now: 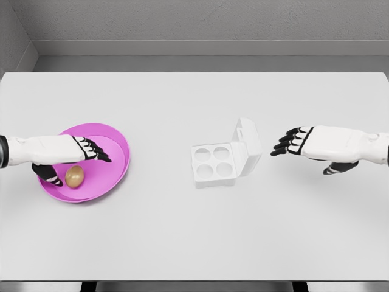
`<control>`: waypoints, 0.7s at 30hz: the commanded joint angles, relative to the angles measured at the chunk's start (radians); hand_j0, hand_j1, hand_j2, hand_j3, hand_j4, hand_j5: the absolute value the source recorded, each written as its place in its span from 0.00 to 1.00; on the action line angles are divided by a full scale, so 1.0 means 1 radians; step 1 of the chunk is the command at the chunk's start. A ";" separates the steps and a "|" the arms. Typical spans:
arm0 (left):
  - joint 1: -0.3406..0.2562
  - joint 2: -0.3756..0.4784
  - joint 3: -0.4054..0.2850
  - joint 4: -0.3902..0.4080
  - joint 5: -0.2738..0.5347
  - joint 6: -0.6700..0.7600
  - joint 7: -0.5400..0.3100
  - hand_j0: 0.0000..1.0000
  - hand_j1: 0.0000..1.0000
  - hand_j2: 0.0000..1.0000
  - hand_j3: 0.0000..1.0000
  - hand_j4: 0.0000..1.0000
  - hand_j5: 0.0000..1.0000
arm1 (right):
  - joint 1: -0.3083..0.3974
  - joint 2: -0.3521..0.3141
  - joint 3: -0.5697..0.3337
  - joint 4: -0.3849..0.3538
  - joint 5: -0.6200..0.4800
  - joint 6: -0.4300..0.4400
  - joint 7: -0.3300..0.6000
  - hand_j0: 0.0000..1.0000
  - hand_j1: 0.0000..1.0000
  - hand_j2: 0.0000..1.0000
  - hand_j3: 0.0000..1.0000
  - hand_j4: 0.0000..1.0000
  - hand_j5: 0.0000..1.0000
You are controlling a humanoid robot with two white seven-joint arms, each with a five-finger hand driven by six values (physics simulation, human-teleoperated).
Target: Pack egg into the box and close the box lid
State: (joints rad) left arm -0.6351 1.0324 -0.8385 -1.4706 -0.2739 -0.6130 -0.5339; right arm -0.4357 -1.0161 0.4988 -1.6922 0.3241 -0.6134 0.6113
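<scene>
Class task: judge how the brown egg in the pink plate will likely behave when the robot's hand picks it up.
The egg is rounded and smooth, so it may roll or slip from the fingers. The pink plate has a raised rim, which would probably stop a roll. Being an egg, it is likely fragile; the left hand hovering over it should grip gently.

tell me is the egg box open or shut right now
Open. The white egg box has its lid tilted up at its right side, and all four cups show, empty.
</scene>
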 commanded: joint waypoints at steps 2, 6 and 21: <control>0.000 0.015 -0.001 -0.005 0.005 0.002 0.000 1.00 1.00 1.00 1.00 1.00 1.00 | 0.000 -0.001 0.000 -0.001 -0.005 0.003 0.000 1.00 1.00 1.00 1.00 1.00 1.00; 0.002 0.034 -0.005 -0.024 0.007 0.002 0.000 0.98 0.98 0.98 0.98 0.98 0.98 | 0.000 0.001 0.000 -0.001 -0.005 0.003 0.000 1.00 1.00 1.00 1.00 1.00 1.00; 0.025 0.037 -0.005 -0.039 0.005 0.002 -0.006 0.80 0.80 0.80 0.80 0.80 0.80 | -0.002 -0.001 -0.005 0.003 -0.005 0.003 0.000 1.00 1.00 1.00 1.00 1.00 1.00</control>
State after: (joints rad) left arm -0.6105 1.0689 -0.8443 -1.5091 -0.2729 -0.6130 -0.5383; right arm -0.4387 -1.0158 0.4957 -1.6902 0.3242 -0.6135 0.6113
